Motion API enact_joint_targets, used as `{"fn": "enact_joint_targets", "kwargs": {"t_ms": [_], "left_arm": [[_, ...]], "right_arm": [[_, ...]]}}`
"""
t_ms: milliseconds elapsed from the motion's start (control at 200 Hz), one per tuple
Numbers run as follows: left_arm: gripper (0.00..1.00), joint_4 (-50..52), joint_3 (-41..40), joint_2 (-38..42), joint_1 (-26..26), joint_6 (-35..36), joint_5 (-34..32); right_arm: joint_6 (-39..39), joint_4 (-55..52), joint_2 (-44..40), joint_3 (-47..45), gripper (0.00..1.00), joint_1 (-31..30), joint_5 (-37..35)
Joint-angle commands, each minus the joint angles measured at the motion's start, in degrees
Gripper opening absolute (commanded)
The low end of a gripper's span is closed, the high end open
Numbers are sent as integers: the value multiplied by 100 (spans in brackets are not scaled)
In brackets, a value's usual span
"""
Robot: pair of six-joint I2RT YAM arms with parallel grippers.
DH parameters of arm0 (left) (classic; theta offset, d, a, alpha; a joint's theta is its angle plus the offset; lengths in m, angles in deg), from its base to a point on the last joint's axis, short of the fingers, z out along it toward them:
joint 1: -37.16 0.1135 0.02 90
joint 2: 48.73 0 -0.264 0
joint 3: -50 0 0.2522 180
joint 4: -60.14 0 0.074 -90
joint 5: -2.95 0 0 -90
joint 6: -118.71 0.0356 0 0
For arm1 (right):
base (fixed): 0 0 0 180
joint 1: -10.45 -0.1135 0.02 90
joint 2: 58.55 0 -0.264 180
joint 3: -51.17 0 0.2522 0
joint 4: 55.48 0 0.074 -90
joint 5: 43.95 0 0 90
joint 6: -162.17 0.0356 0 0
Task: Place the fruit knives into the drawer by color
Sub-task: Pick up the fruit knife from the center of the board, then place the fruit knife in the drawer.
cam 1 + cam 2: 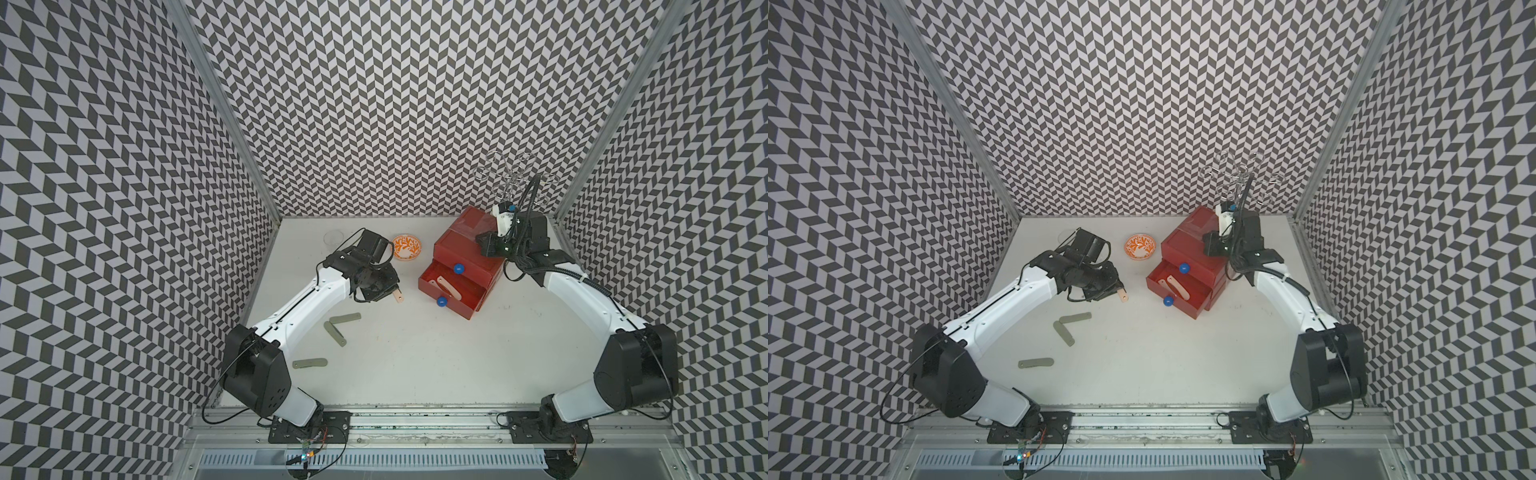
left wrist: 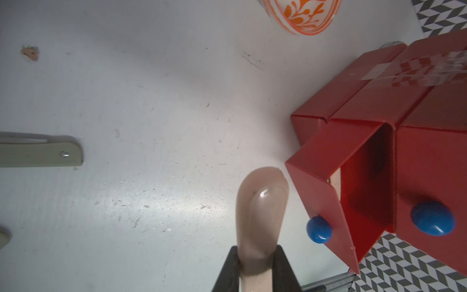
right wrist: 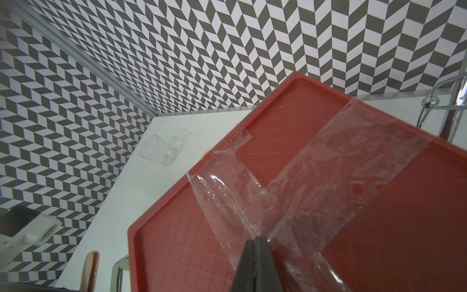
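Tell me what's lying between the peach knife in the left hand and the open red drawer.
Nothing: only bare white tabletop separates the peach knife and the open drawer, as both top views and the left wrist view show.

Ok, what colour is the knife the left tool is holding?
The fruit knife is peach, clearest in the left wrist view.

Glossy red drawer (image 2: pixel 429 151), shiny blue knob (image 2: pixel 432 218), smooth peach knife (image 2: pixel 261 202), scuffed matt table (image 2: pixel 151 101)

Closed jaws above taped red drawer (image 3: pixel 404 215)
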Motion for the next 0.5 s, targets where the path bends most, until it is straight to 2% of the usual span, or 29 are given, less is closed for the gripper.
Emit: {"fn": "enact_joint_targets", "kwargs": {"t_ms": [0,185,496], "left_arm": [[7,-409,222,23,-163,-195,336],[7,-853,503,-222,-400,-439,565],[7,-1286,1119,-877,-706,-724,542]], "right_arm": [[-40,-1513,391,-273,1,41,-319],[-40,-1531,399,-254,1,44,-319],[-42,-1530,418,-244,1,40,-314]]}}
